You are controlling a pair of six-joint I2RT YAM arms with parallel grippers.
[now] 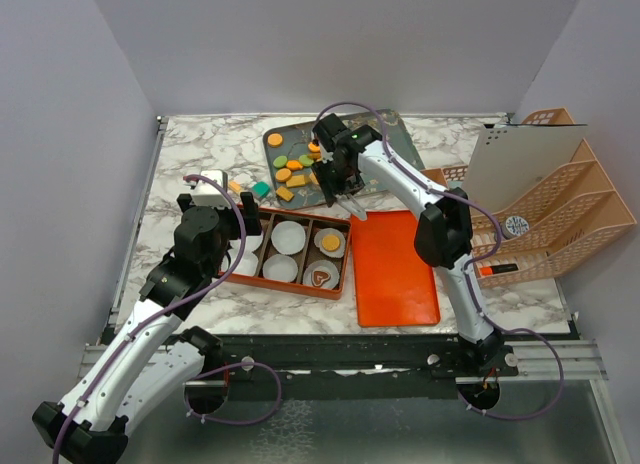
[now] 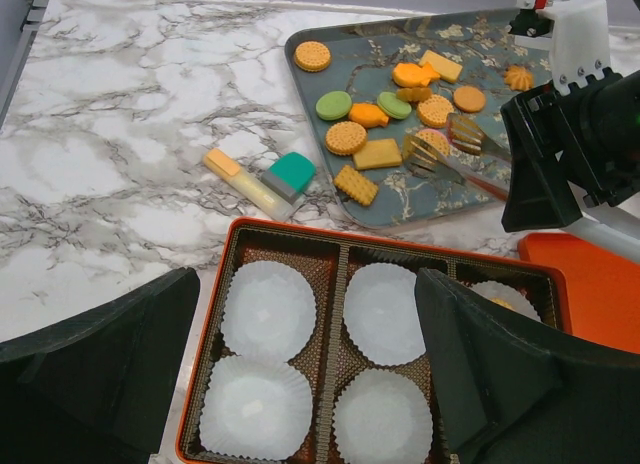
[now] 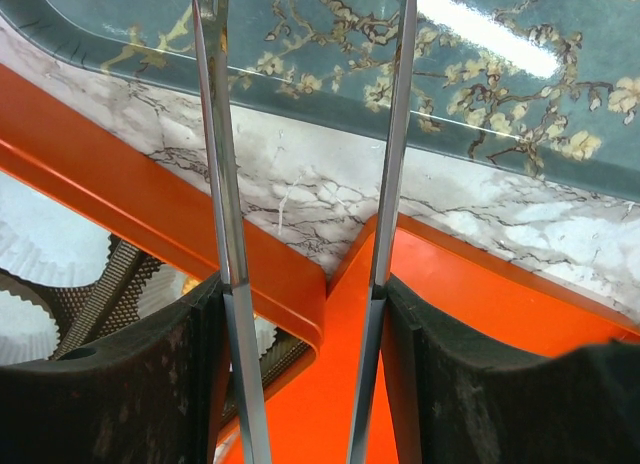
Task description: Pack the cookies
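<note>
Left wrist, right claw (image 3: 305, 294) clasping tongs (image 2: 468, 136), tips seemingly among cookies (image 2: 346, 137), left claw (image 2: 308, 324) agape.

left arm (image 1: 150, 314): folded at the elbow | left hand (image 2: 308, 284): held wide open, angled downward | right arm (image 1: 400, 184): extended forward | right hand (image 3: 303, 304): clamped on tongs (image 3: 222, 184), prongs parted

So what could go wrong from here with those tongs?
The cookies lie crowded on the tray, so the tongs in the right end effector may knock neighbours aside. Their arms are thin, smooth metal, so one might slip out on the way to the box. The left end effector hovers open over the box and could be in the way.
</note>
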